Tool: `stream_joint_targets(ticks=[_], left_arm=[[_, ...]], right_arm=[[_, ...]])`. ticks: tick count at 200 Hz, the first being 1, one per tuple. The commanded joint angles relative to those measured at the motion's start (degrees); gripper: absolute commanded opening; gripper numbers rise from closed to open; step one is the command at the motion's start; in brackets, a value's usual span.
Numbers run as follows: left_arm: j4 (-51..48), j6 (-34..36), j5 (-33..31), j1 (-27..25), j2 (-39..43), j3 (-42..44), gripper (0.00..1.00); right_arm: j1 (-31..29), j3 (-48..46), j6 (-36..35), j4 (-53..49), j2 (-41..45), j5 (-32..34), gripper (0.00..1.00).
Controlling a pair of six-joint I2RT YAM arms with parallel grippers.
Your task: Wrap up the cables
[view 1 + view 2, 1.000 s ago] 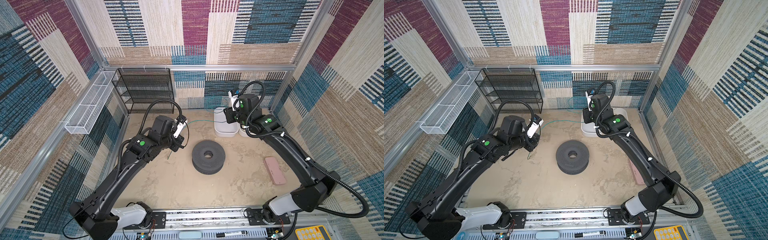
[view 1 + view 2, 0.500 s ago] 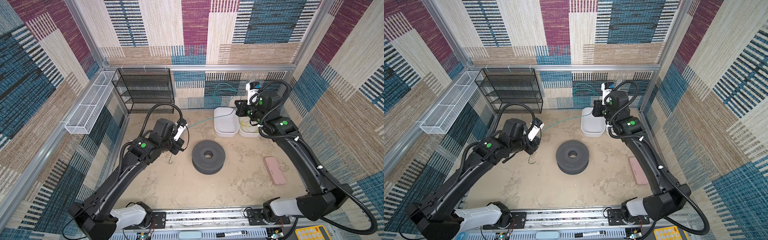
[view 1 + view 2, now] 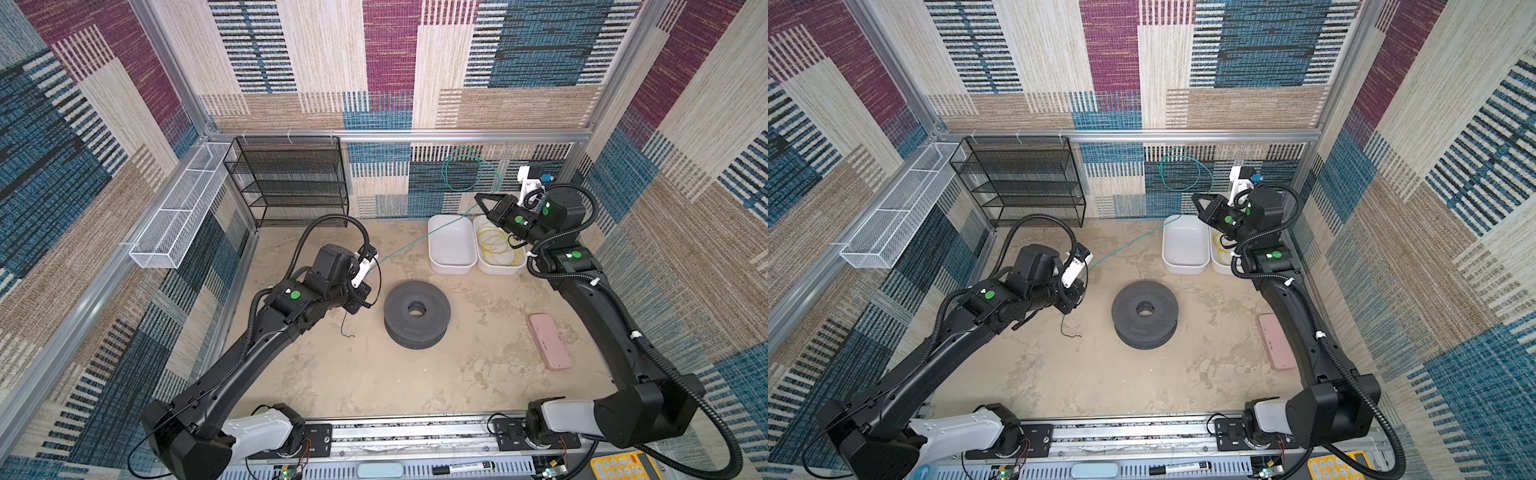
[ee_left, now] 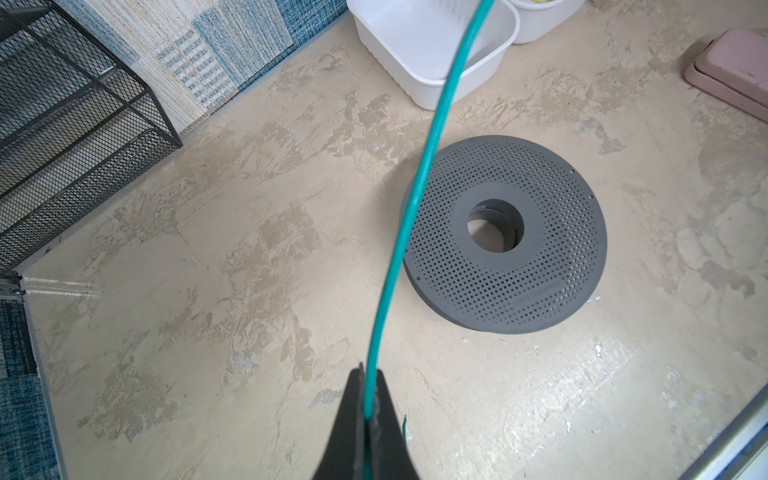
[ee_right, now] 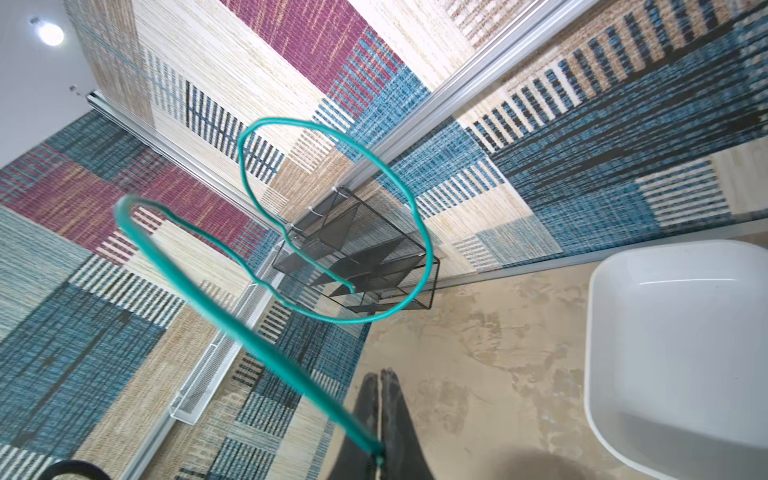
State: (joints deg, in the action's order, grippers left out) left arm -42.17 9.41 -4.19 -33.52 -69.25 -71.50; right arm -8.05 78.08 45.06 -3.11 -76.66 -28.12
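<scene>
The teal-green cable (image 3: 409,245) (image 3: 1125,246) stretches in the air between both grippers. My left gripper (image 3: 358,305) (image 4: 368,382) is shut on it just left of the grey perforated spool (image 3: 399,309) (image 4: 540,249); a short end dangles to the floor. Above the empty white bin (image 3: 453,266), my right gripper (image 3: 478,197) (image 5: 380,374) is raised and shut on the same cable (image 5: 266,351). Loose loops of it hang in the air past that gripper's tips, in front of the back wall. The yellow cable (image 3: 498,245) (image 3: 1221,249) lies coiled in the neighbouring white bin (image 3: 498,270).
A pink case (image 3: 549,340) lies on the floor at the right. A black mesh shelf (image 3: 291,183) stands at the back left, with a white wire basket (image 3: 178,208) on the left wall. A marker (image 3: 461,468) lies on the front rail.
The right gripper shut on the teal-green cable and rose up and to the right from the bins, lifting its loops. The left gripper moved slightly down, still gripping.
</scene>
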Motion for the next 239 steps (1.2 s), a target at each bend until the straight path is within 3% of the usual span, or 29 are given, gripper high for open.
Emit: stream_joint_targets(ticks=[1, 10, 30, 63, 88, 116, 161, 191, 239], left_arm=[[-6.1, 0.1, -4.6, 0.3, 0.0, 0.7, 0.04], [-5.7, 0.0, -5.1, 0.2, 0.0, 0.1, 0.26], [-5.6, -0.1, -6.8, 0.3, -0.4, -3.8, 0.59], [-0.3, 5.3, -12.6, 0.4, 2.2, -10.4, 0.8], [-0.1, 7.8, -12.5, 0.4, 1.5, -18.5, 0.77], [-0.6, 4.5, 0.5, -1.6, -4.1, -26.1, 0.62], [7.3, 4.0, 13.0, -8.1, -12.7, -28.1, 0.62], [8.7, 7.3, 12.9, -11.4, -19.1, -30.4, 0.6], [15.7, 7.5, 12.9, -11.8, -23.3, -28.0, 0.52]], right_arm=[[0.6, 0.3, 3.8, 9.5, -0.2, 2.1, 0.0], [0.5, -0.3, 3.7, 9.5, -0.3, 1.5, 0.0], [-0.4, -2.5, 2.5, 8.4, 0.0, 1.9, 0.0], [-1.5, -7.6, 1.1, 7.9, 3.0, 4.4, 0.0], [-2.5, -10.8, 1.3, 7.9, 5.0, 5.8, 0.0], [-5.2, -13.4, 2.3, 9.0, 6.0, 6.4, 0.0], [-11.1, -15.9, 4.0, 10.2, 6.0, 7.7, 0.0], [-13.2, -17.4, 5.5, 11.0, 7.0, 7.8, 0.0], [-15.1, -18.9, 6.6, 11.1, 9.0, 8.2, 0.0]])
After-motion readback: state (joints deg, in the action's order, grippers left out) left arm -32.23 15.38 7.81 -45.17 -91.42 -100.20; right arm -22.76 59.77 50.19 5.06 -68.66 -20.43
